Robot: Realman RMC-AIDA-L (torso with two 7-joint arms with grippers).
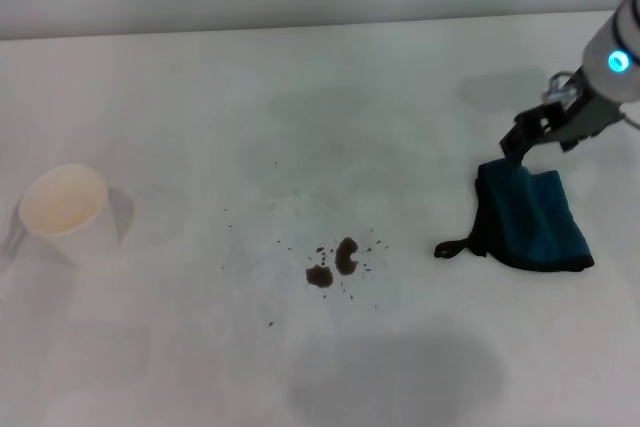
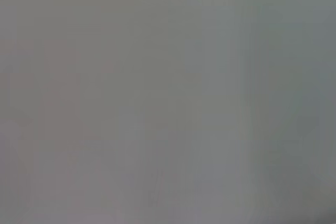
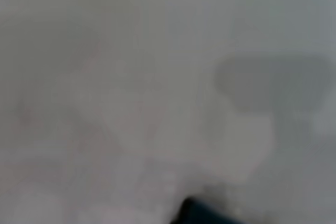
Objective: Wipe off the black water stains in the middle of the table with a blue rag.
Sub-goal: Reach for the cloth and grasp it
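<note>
Lying crumpled on the white table [image 1: 300,77], the blue rag [image 1: 535,217] sat well to the right of the black water stains [image 1: 335,262], its far corner resting below the tips of the right gripper [image 1: 522,147], while its small black loop tag [image 1: 450,248] trailed out flat toward the stains. From where I stood the dark fingers seemed to be open above that corner, hovering over the cloth rather than pinching it. Taking the rag by an edge looked sensible to me: most of the cloth lay below and nearer than the fingers, free to be dragged across the surface as a pad. The stains lay apart from the fingers, down and across toward the middle of the table: two dark blobs just beside each other with fine specks scattered around them, none of it yet touched. Much farther beyond them from the fingers stood a white paper cup [image 1: 68,212], upright and clear of the likely wiping path. The right wrist view showed only bare table and a dark sliver of the rag [image 3: 202,212] at its edge. The left gripper was nowhere to be seen, and its wrist view gave nothing but a blank grey surface.
</note>
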